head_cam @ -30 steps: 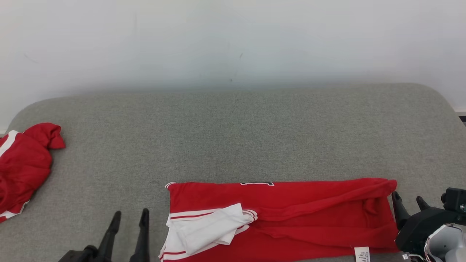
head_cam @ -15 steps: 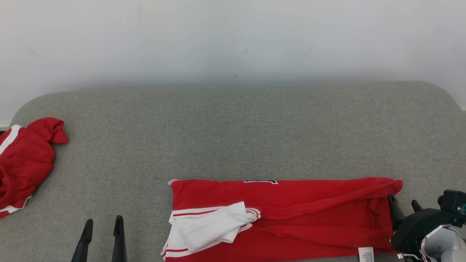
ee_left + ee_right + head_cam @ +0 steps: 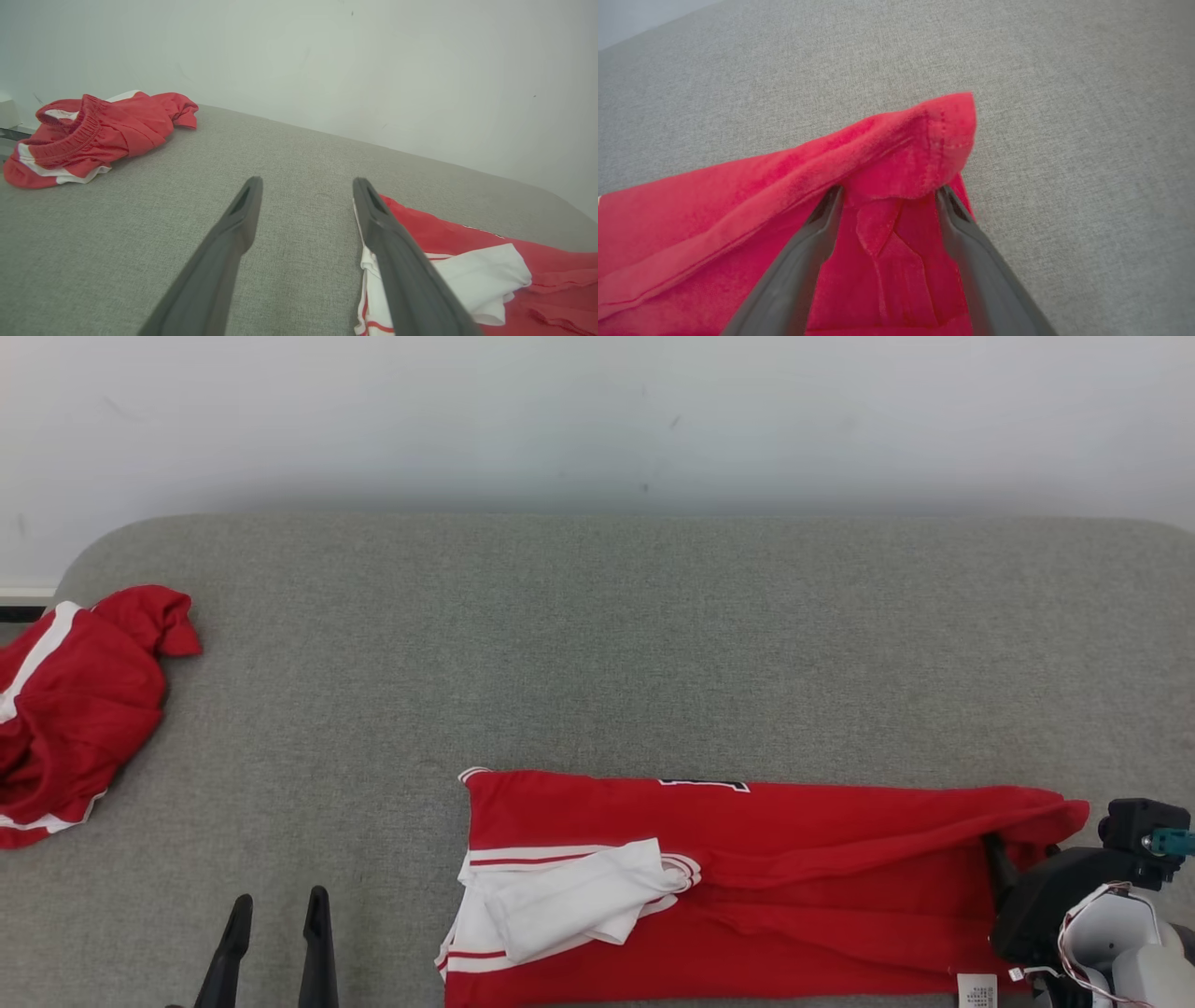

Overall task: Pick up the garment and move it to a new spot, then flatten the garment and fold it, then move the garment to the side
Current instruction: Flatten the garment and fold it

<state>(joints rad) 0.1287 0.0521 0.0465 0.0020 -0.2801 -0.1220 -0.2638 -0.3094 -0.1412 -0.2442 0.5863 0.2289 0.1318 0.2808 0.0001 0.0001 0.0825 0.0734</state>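
The red garment [image 3: 794, 859] lies folded at the grey pad's [image 3: 597, 644] near edge, its right end humped over the spread right gripper's [image 3: 887, 193] tips, the left gripper [image 3: 282, 896] spread beside it, red shorts [image 3: 75, 700] far left.

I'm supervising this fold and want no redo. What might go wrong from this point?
The open right pincer has its tips under a raised flap of the long folded red jersey; closing may catch just one layer and undo the fold. The open left pincer hovers beside the jersey over grey upholstery, so a one-sided pull may skew it or spill the loose white panel.
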